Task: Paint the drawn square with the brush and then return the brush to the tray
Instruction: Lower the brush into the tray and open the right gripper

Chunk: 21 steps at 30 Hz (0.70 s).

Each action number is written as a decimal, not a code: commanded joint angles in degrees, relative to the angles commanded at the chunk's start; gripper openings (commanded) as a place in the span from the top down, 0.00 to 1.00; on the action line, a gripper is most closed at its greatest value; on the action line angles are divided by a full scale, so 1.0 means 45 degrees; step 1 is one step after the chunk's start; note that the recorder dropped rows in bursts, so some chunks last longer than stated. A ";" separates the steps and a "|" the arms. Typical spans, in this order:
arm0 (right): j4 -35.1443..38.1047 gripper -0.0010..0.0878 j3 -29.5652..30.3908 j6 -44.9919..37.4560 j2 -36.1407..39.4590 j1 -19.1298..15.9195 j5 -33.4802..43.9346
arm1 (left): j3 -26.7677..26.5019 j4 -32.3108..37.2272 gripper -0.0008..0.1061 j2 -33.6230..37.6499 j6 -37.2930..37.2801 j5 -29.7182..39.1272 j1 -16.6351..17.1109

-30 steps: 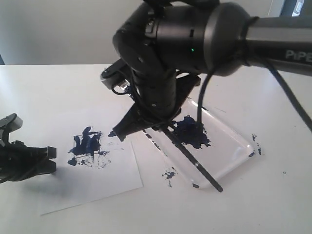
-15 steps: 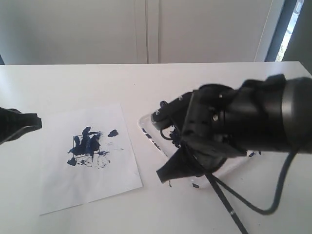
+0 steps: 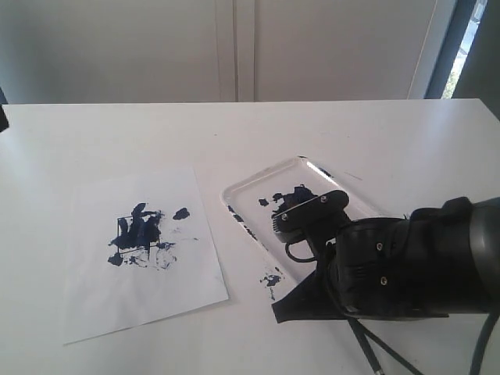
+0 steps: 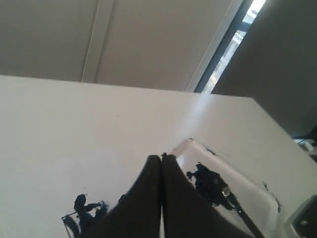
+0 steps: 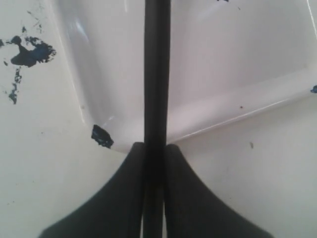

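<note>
The brush (image 5: 157, 74) is a thin black stick. My right gripper (image 5: 156, 147) is shut on its handle just outside the near rim of the clear tray (image 5: 237, 106). The handle runs across the tray. In the left wrist view the brush's silver ferrule (image 4: 226, 191) lies at the dark blue paint blob (image 4: 204, 178). My right arm (image 3: 391, 269) covers the tray's front part, and the handle end (image 3: 367, 349) sticks out below it. The drawn square (image 3: 137, 234), smeared blue, is on the white paper (image 3: 117, 305). My left gripper (image 4: 161, 156) is shut and holds nothing, raised above the table.
Blue paint splatters (image 3: 271, 279) mark the table beside the tray's left rim (image 3: 234, 195), with a blue speck (image 5: 101, 136) at the tray's near corner. A black cable (image 3: 394, 361) trails from my right arm. White cupboard doors (image 3: 234, 47) stand behind the table.
My right arm has swung from above the tray's middle down to its front right, still holding the brush. My left arm has drawn back out of the exterior view on the left.
</note>
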 joint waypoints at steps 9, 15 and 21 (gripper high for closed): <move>-0.1102 0.99 0.0498 0.1492 0.0168 -0.0029 0.0091 | 0.1316 0.0000 0.99 -0.2452 0.0000 -0.0862 0.0000; -0.1196 0.99 0.0498 0.1492 0.0392 -0.0029 -0.0059 | 0.2427 0.0000 0.99 -0.2950 0.0000 -0.0859 0.0000; -0.1286 0.99 0.0498 0.2002 0.0391 -0.0029 -0.0059 | 0.3502 -0.0264 0.99 -0.2956 0.0000 -0.0424 0.0000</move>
